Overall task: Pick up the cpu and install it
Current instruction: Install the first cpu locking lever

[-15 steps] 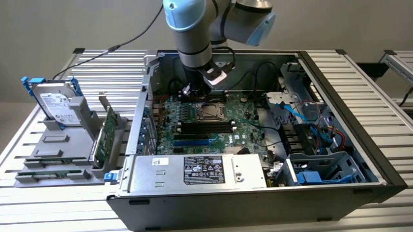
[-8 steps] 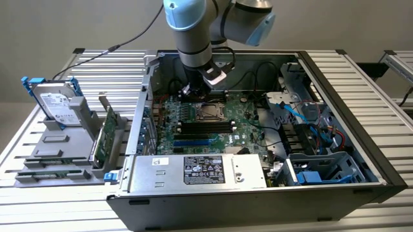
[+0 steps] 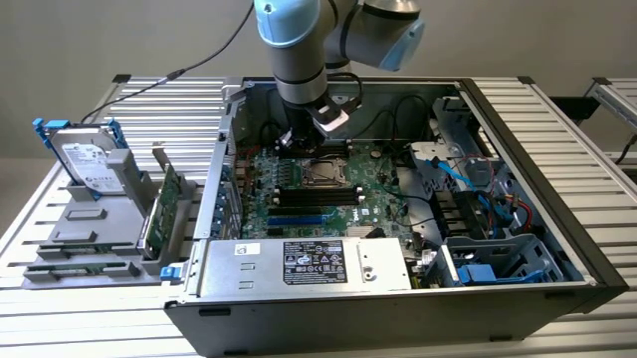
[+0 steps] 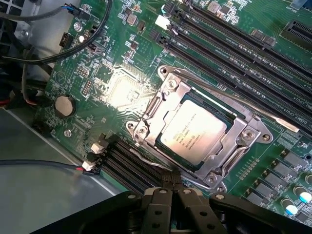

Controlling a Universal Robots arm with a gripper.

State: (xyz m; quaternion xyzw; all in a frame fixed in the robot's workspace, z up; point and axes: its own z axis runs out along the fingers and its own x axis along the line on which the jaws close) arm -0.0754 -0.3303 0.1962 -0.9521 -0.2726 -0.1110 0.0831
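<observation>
A slatted metal counter [image 3: 80,321] carries an open computer case [image 3: 348,321] lying on its side, and the robot arm [image 3: 298,60] reaches down into it from the far side. On the exterior view's left of the case, a grey holder [image 3: 89,224] keeps a silver hard drive [image 3: 85,160] in a blue bracket standing upright, with a long green card [image 3: 159,212] on edge just beside it. Inside the case, a power supply [image 3: 309,262] with a dark label lies along the near wall, and the green motherboard [image 3: 374,194] covers the floor beyond it. Black memory slots [image 3: 316,197] run across the board between the power supply and the processor socket [image 3: 321,173]. The cpu [image 4: 194,132] lies flat in that socket, its dull silver top facing up inside the metal frame that surrounds it. The gripper [image 3: 298,140] hangs low over the board at the socket's far edge, toward the exterior view's left. Its fingers are pressed together with nothing between them. In the wrist view the fingertips sit just beside the frame's rim, close to the cpu but apart from it.
</observation>
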